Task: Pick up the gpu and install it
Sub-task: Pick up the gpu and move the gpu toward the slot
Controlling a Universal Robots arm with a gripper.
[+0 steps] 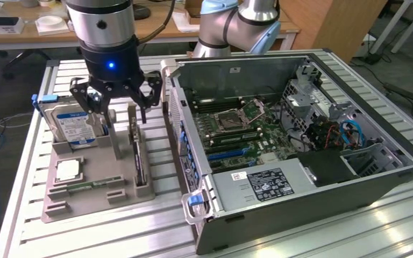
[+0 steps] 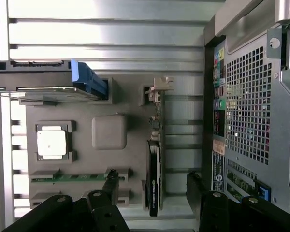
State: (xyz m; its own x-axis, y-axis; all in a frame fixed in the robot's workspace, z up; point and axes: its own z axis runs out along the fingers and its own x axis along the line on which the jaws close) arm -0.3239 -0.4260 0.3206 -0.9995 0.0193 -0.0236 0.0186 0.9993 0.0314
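While over gpu (image 2: 153, 180), hand (image 1: 119, 115) beside case (image 1: 278, 215)

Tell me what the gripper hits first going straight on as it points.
Probably the gpu, standing on edge in the tray: the gripper has its open jaws either side of it. How far off it is stays unclear.

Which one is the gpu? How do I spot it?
Find the open computer case; a gray tray of parts sits beside it, on the exterior view's left. The gpu is the thin black card standing on edge in the slot nearest the case, below the open pincer. Unlike the blue-labelled hard drive, it has a black cooler.
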